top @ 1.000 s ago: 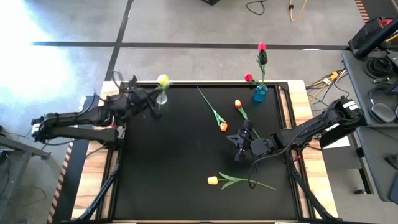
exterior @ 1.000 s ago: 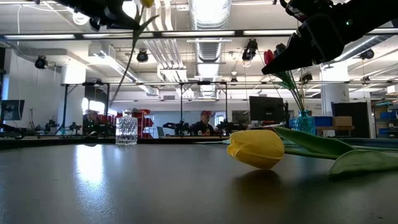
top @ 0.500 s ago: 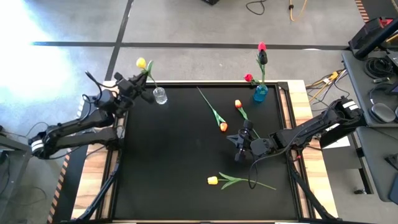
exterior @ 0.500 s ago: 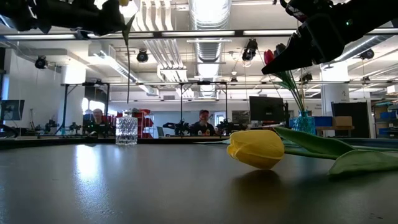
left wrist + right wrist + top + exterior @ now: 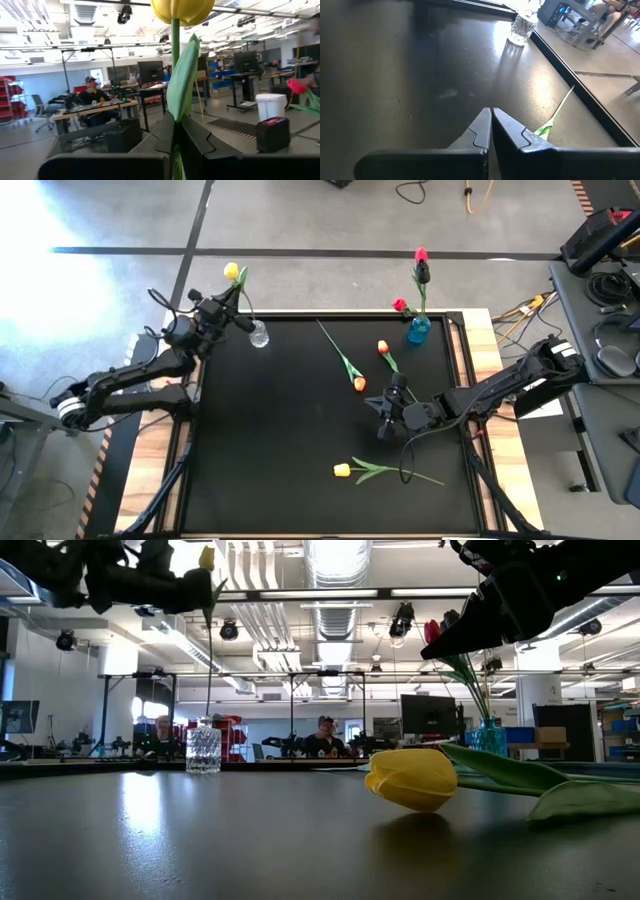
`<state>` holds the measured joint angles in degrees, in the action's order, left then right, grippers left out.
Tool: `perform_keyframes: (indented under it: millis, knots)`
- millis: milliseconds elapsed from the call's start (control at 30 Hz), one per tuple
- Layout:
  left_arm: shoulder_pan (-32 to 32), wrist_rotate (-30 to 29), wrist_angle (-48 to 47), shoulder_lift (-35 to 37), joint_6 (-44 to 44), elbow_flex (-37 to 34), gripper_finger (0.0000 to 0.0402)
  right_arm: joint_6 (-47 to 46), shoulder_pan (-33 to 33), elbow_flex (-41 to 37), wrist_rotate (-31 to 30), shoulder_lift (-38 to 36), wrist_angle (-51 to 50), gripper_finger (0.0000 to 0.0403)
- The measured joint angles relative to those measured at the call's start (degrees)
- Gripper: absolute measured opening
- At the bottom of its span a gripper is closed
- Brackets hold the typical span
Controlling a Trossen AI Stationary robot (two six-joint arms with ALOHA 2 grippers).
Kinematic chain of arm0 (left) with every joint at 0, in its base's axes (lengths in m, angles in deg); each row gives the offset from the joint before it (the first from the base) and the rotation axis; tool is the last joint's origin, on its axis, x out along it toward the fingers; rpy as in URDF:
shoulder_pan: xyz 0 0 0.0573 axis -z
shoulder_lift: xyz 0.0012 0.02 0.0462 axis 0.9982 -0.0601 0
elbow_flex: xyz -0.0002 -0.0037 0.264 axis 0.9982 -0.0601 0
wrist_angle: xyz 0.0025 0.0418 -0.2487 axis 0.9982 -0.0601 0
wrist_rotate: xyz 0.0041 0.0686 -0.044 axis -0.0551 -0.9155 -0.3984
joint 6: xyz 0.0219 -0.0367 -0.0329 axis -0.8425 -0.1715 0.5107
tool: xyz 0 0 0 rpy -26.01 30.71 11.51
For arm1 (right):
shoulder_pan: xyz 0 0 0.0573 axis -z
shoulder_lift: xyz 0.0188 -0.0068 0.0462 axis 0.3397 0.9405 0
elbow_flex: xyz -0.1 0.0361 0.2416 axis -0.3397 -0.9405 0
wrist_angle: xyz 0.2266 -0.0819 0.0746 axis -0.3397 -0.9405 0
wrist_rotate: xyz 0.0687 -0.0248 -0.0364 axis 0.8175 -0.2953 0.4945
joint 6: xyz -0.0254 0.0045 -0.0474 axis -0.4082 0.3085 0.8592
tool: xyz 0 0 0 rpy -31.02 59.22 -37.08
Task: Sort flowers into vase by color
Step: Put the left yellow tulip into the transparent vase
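Since the earlier frame, left gripper (image 5: 226, 308) has brought the lower end of the yellow tulip's stem into the mouth of the clear glass vase (image 5: 258, 334), stem upright, fingers (image 5: 165, 135) clenched on the stem. Right gripper (image 5: 385, 408), fingers (image 5: 485, 131) clenched on nothing, hovers mid-counter (image 5: 270, 430), well apart from that vase. Second yellow tulip (image 5: 343, 470) and two orange tulips (image 5: 359, 383) lie on the counter; red flowers (image 5: 420, 256) stand in the blue vase (image 5: 418, 330).
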<state>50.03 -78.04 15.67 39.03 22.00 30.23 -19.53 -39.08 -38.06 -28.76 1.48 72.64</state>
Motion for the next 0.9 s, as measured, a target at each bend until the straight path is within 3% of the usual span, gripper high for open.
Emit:
perform_keyframes:
  millis: [400, 600, 900]
  knots:
    - [-1.1, 3.6, 1.2, -5.5, 0.1, -0.5, 0.0, 0.5, 0.0, 0.0, 0.0, 0.0, 0.0, 0.0009]
    - [-1.1, 4.5, 0.0, -2.4, 0.3, 0.6, 0.0, 0.5, 0.0, 0.0, 0.0, 0.0, 0.0, 0.0009]
    - [-1.0, 4.6, -9.6, 3.7, 1.3, 2.5, 0.0, 0.5, 0.0, 0.0, 0.0, 0.0, 0.0, 0.0009]
